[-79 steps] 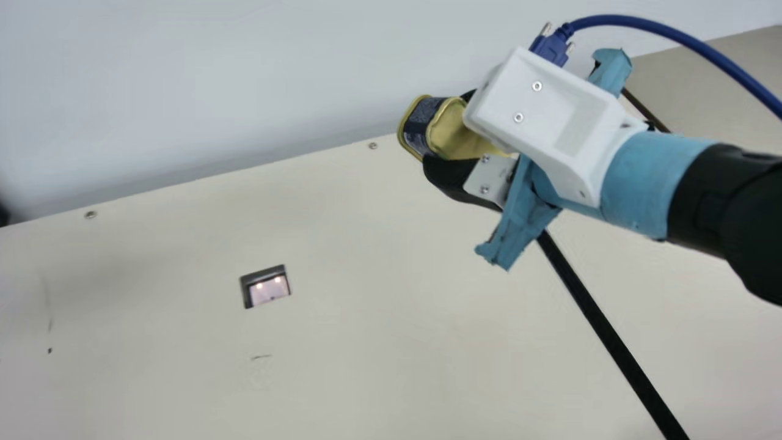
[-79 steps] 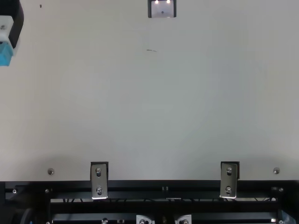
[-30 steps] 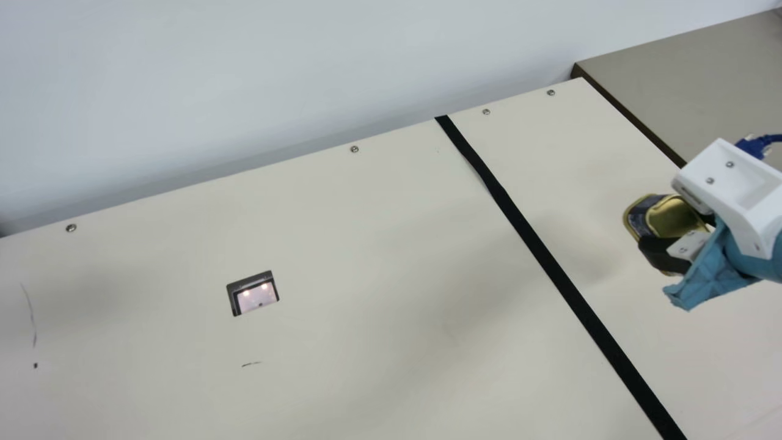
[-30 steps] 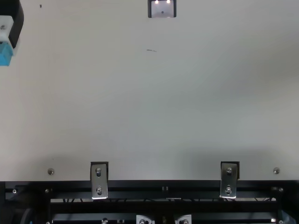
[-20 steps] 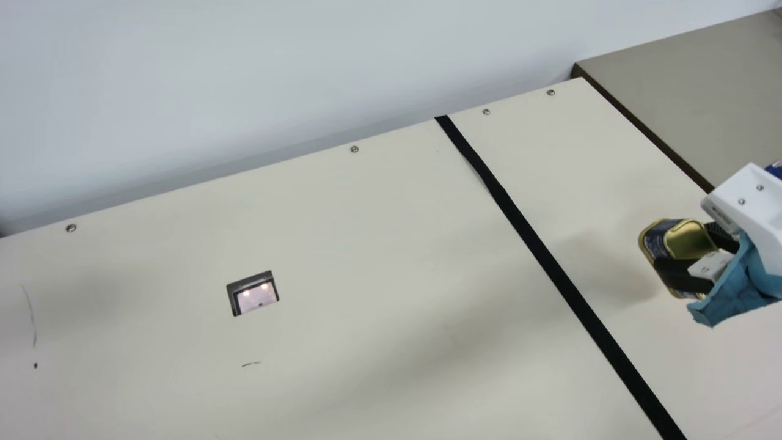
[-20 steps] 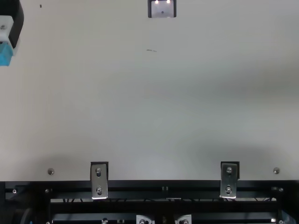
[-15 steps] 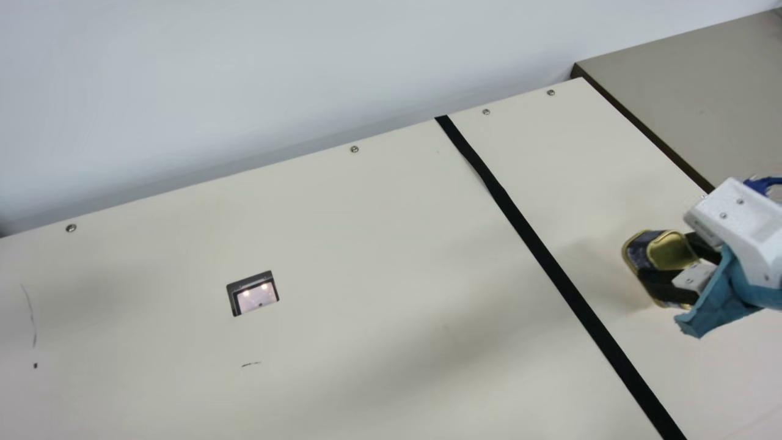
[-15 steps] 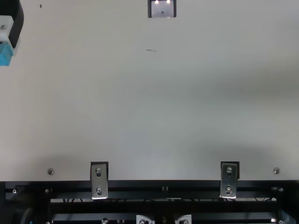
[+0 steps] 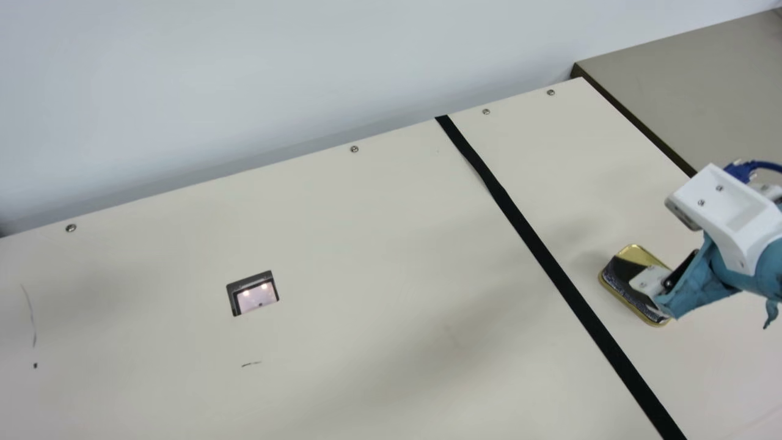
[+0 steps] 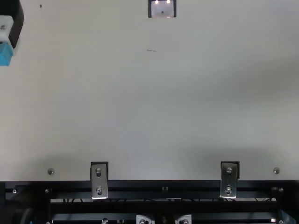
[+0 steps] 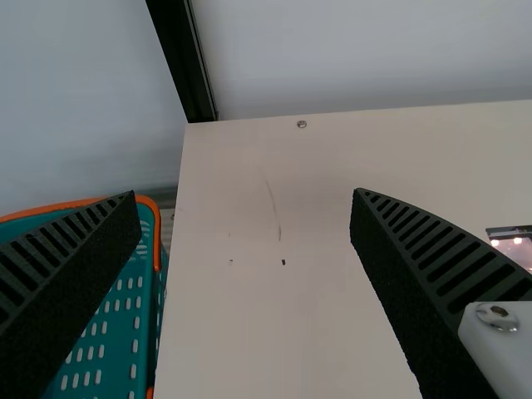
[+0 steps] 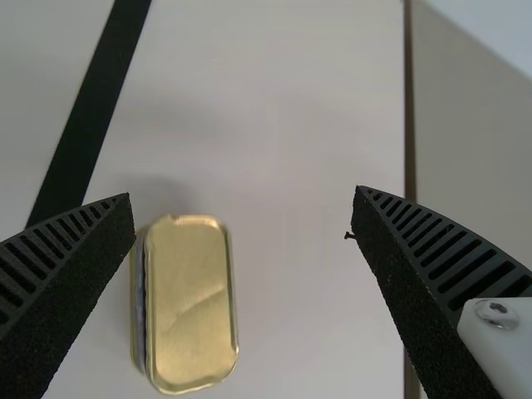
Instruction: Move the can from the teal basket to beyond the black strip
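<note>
In the main view my right gripper point(image 9: 650, 278) is at the can point(image 9: 636, 253), on the right-hand side of the black strip point(image 9: 571, 290). The can, gold with a dark side, appears to rest on the table. From the right wrist view, my right gripper point(image 12: 241, 199) stands open; the can point(image 12: 191, 307) lies between its fingers, close to one and well apart from the other. Part of my left gripper point(image 10: 14, 25) shows at the top view's left edge. In the left wrist view my left gripper point(image 11: 245, 199) is open and empty, with the teal basket point(image 11: 120, 332) behind one finger.
The cream table point(image 9: 366, 244) has a small dark-framed cutout point(image 9: 253, 293) left of the strip. Along the table's right edge runs a grey-brown surface point(image 9: 702, 91). Metal brackets point(image 10: 229, 179) sit at one table edge in the top view.
My right gripper first carried the can rightward across the strip, then came lower and slightly back left; its fingers have since opened around the can. The main camera has turned. The left arm kept still.
</note>
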